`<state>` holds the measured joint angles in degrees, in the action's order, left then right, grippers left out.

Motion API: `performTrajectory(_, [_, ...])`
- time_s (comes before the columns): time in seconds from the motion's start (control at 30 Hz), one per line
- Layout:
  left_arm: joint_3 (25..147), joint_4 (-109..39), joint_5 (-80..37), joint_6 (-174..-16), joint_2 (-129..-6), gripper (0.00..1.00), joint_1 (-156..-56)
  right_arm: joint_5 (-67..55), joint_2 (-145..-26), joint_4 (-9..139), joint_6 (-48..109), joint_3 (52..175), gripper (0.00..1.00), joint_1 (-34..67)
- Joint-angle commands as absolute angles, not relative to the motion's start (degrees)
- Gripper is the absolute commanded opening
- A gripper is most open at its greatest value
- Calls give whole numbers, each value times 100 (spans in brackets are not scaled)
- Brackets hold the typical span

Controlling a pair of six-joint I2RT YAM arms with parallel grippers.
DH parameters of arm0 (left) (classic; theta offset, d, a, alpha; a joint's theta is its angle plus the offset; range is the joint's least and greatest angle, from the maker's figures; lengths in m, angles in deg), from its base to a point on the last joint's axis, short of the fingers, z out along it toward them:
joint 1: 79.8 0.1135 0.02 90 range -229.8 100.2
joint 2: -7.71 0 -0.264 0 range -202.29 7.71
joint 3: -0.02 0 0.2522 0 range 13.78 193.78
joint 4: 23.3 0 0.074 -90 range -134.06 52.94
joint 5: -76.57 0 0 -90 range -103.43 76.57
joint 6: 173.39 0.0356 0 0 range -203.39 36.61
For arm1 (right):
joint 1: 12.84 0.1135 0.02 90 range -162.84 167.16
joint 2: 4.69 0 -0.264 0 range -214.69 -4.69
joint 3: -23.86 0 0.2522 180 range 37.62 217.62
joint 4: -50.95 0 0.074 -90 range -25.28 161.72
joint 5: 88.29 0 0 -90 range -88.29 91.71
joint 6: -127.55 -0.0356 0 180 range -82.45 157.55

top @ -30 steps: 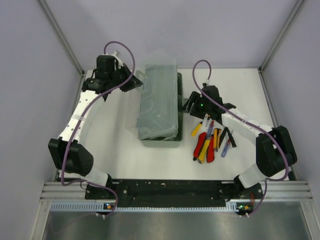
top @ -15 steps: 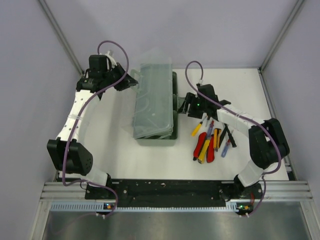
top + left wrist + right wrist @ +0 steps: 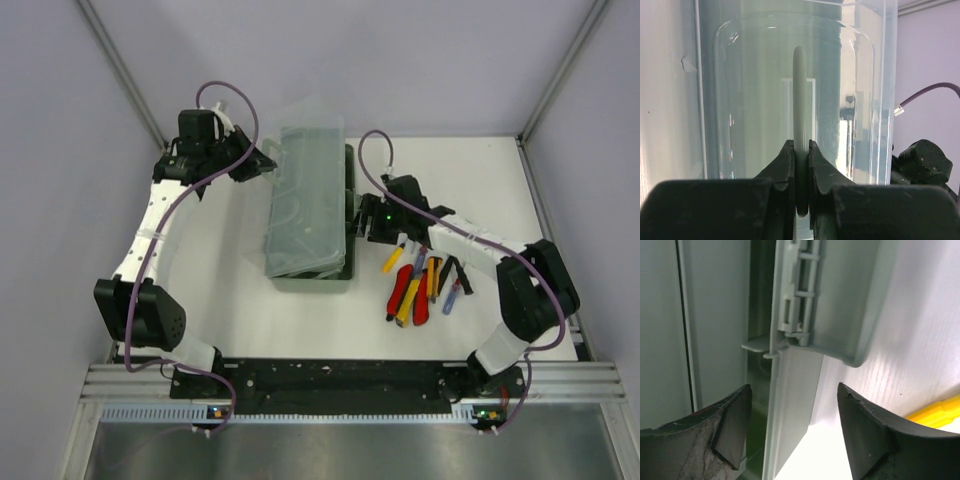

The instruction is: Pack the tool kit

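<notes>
The toolbox [image 3: 347,200] stands in the middle of the white surface [image 3: 480,190], its long side pointing away from the arms. Its half-clear lid [image 3: 305,200] is raised and leans over the left side of the dark green base. The left fingers [image 3: 262,160] are at the far left edge of the lid. In the left wrist view they are clenched on the thin grey-green handle [image 3: 799,100] of the lid. The right fingers [image 3: 366,222] are released and stand wide apart at the right wall of the box, holding nothing. The hinge [image 3: 796,315] is just in front of them. The tools [image 3: 425,275] lie together on the surface, to the right of the box. Among them are red pliers [image 3: 400,292] and a yellow-handled screwdriver [image 3: 393,260].
</notes>
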<state>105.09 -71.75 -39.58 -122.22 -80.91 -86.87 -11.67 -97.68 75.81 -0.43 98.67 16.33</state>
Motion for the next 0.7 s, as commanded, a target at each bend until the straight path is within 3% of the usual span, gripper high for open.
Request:
performTrajectory(0.0, [10967,-6061,-4410,-12470,-7772,0,-8630,-998,-9864,7596,-24,10063,64,1898])
performTrajectory(0.13, [11046,-5982,-4663,-12278,-7807,0,-8542,-393,-9961,7930,-165,10125,40,1916])
performTrajectory(0.23, [11353,-6244,-4814,-11777,-7868,0,-8472,144,-9839,7983,-332,10064,33,1863])
performTrajectory(0.4, [11644,-6658,-4998,-11196,-7912,0,-8060,636,-9584,8010,-587,9941,27,1635])
performTrajectory(0.67, [10986,-6589,-5420,-10818,-7877,0,-7286,1015,-9399,8071,-658,10019,25,1450])
